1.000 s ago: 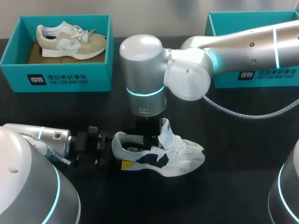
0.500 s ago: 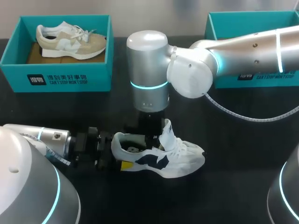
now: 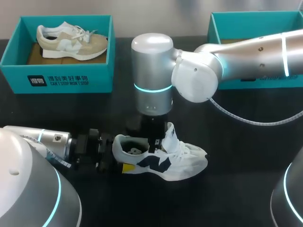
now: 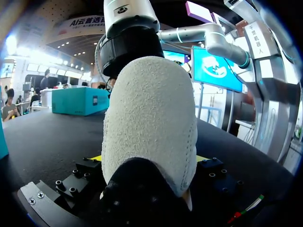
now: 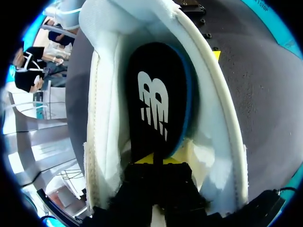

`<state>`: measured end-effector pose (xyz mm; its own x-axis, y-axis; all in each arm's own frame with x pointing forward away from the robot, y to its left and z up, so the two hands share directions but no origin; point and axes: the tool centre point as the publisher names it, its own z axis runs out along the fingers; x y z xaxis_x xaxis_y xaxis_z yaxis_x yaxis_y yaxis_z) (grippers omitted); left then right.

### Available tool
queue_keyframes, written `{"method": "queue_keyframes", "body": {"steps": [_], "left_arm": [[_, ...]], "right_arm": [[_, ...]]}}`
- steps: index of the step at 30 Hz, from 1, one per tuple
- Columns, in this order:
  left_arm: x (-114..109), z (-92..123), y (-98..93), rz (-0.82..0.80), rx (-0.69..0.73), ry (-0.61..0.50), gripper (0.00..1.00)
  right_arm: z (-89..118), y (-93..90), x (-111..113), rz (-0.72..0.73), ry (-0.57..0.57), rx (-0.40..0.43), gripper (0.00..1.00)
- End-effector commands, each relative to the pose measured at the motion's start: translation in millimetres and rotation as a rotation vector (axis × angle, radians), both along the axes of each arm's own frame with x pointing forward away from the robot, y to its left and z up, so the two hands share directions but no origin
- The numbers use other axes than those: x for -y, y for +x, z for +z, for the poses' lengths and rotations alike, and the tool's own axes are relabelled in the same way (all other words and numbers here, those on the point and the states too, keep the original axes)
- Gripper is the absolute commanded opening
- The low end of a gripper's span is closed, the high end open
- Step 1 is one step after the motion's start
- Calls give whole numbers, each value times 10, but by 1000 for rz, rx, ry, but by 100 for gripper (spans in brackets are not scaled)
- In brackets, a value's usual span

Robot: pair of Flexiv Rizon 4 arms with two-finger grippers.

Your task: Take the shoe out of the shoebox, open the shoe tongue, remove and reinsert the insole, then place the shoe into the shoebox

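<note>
A white shoe with navy side panels [image 3: 182, 161] lies on the black table, toe to the right, tongue pulled up. My left gripper [image 3: 113, 158] comes in low from the left and grips the heel [image 4: 151, 113] between its widely spread fingers, a yellow tip [image 4: 96, 158] showing on each side. My right gripper [image 3: 151, 141] reaches straight down into the shoe's opening. Inside, its yellow tips [image 5: 154, 160] are pressed together on the middle of the black insole [image 5: 154, 99], which bears a white logo and a blue edge.
A teal shoebox [image 3: 57, 80] at the back left holds a beige shoe [image 3: 71, 40]. A second teal shoebox [image 3: 232, 21] stands at the back right, partly hidden behind my right arm [image 3: 246, 52].
My right arm's wrist has shifted a little to the right over the shoe, and its fingers have closed inside the opening. The left arm and the shoe stay put.
</note>
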<state>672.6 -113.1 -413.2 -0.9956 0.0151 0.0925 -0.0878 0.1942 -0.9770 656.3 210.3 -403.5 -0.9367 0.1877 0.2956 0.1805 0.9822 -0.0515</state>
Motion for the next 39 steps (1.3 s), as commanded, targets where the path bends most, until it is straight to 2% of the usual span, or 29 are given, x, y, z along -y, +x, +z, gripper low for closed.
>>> {"method": "queue_keyframes", "body": {"steps": [1,8,13,20,26,39], "left_arm": [[-16,-18,29,5,-1,0,0],[-16,-18,29,5,-1,0,0],[-16,-18,29,5,-1,0,0],[-16,-18,29,5,-1,0,0],[-16,-18,29,5,-1,0,0],[-16,-18,29,5,-1,0,0]], "right_arm": [[-202,-222,19,-11,57,27,0],[108,-223,136,-11,178,97,0],[248,-189,155,12,255,141,0],[333,-124,143,50,377,184,0],[360,-48,217,44,468,215,0],[497,120,249,74,595,273,0]]}}
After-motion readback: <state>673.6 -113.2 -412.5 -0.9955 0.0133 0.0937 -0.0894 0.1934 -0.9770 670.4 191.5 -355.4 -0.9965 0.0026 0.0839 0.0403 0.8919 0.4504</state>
